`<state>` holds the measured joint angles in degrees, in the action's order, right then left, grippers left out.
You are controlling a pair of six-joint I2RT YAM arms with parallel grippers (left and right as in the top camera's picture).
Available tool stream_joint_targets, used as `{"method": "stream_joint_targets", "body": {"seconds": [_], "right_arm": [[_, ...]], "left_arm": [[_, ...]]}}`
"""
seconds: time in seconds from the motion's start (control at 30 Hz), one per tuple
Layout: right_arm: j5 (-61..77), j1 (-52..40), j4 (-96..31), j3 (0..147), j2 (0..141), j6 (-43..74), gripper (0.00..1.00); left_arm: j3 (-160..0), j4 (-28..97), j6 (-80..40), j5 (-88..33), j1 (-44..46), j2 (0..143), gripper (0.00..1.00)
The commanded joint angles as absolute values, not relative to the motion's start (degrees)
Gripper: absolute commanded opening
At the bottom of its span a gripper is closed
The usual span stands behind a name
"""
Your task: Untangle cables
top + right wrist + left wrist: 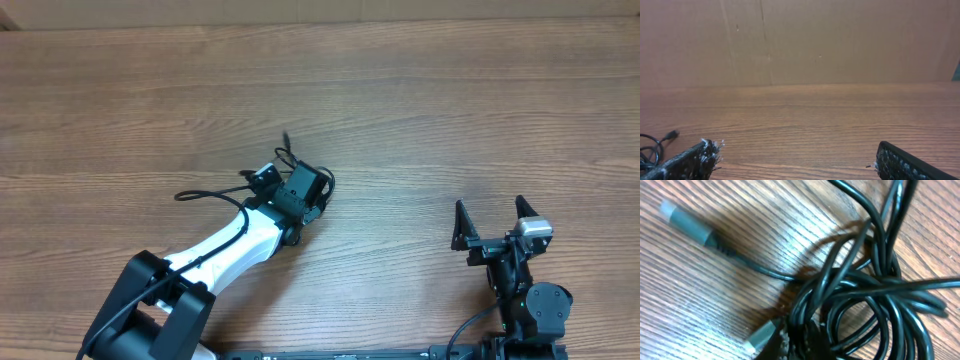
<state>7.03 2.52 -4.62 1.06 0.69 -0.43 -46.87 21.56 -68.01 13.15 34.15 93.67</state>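
The cables (290, 165) are thin black cords bunched in a small knot at the table's middle, with one strand trailing left to a plug end (181, 196). My left gripper (302, 192) sits right on the knot. In the left wrist view the loops (875, 290) fill the picture and several strands run into the dark jaws at the bottom edge, which are shut on them. A grey-tipped plug (687, 222) lies loose at the upper left, and another plug (762, 336) lies beside the jaws. My right gripper (490, 207) stands open over bare wood at the right, far from the cables.
The right wrist view shows the wooden table (805, 115) running to a brown cardboard wall (805, 40), with the cables (650, 147) at its far left edge. The right gripper's fingers (692, 160) stand wide apart with nothing between them.
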Motion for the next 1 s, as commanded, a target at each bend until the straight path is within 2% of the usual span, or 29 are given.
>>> {"method": "stream_joint_targets", "body": {"seconds": [0.0, 0.2, 0.3, 0.53, 0.7, 0.87, 0.97], "right_arm": [[6.48, 2.26, -4.38, 0.47, 0.16, -0.43, 1.0], [6.48, 2.26, -4.38, 0.47, 0.16, -0.43, 1.0], [6.48, 2.26, -4.38, 0.47, 0.16, -0.43, 1.0], [6.48, 2.26, -4.38, 0.47, 0.16, -0.43, 1.0], [6.48, 2.26, -4.38, 0.47, 0.16, -0.43, 1.0], [6.48, 2.26, -4.38, 0.47, 0.16, -0.4, 1.0], [6.48, 2.26, -4.38, 0.47, 0.16, -0.43, 1.0]], "left_arm": [[-46.65, 22.22, -68.14, 13.1, 34.59, 94.41, 0.04], [-46.65, 22.15, -66.26, 14.0, 34.59, 94.41, 0.04], [-46.68, 21.06, -59.31, 13.91, 34.59, 94.3, 0.04], [-48.58, 18.33, -30.48, 5.63, 34.59, 87.83, 0.04], [-51.99, 18.37, -3.53, -5.98, 34.59, 77.28, 0.04], [-52.64, 18.83, 10.83, -11.29, 34.59, 68.47, 0.04], [-52.64, 19.99, 13.93, -11.68, 34.59, 64.77, 0.04]]}}
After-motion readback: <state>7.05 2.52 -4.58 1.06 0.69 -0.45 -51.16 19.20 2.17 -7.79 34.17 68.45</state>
